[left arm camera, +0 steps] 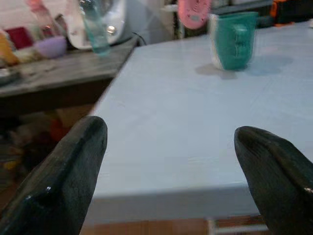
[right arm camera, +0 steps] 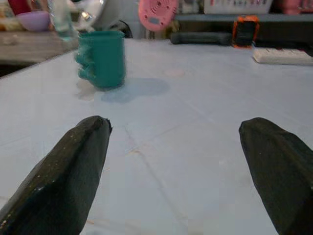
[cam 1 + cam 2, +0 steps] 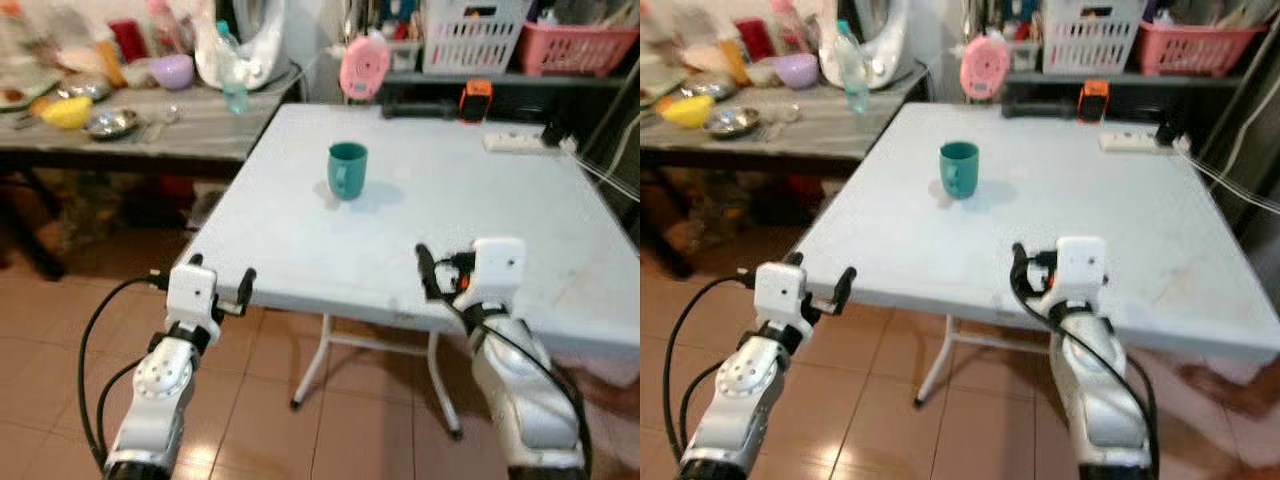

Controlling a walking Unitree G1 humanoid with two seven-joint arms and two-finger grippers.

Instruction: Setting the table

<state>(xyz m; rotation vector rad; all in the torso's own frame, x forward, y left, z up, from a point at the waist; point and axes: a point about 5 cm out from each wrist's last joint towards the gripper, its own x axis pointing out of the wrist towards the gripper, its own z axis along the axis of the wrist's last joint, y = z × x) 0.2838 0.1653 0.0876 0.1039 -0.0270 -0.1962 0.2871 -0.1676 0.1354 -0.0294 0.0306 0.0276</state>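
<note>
The right gripper (image 2: 173, 171) hangs low over the near part of the white bench (image 3: 500, 210), its jaws spread wide apart with nothing between them. The left gripper (image 1: 171, 181) is held just off the bench's near left corner, at about the height of the edge, and its jaws are also wide apart and empty.

Ahead of both, well apart from either gripper, a green mug (image 3: 347, 170) stands upright on the bench, left of the middle, with its handle toward the robot's side. Its shadow falls on the bare top beside it.

At the far edge of the bench lie a white power strip (image 3: 515, 142), an orange and black device (image 3: 476, 100) and a long black object (image 3: 420, 108). A round pink fan (image 3: 364, 66) stands just behind the far edge.

To the left, a grey wooden bench (image 3: 200, 130) carries a clear plastic bottle (image 3: 231, 70), a purple bowl (image 3: 172, 70), a metal dish (image 3: 110, 122) and a yellow item (image 3: 68, 112). On a shelf behind are a white basket (image 3: 472, 40) and a pink basket (image 3: 575, 45). The floor (image 3: 270, 400) is brown tile.
</note>
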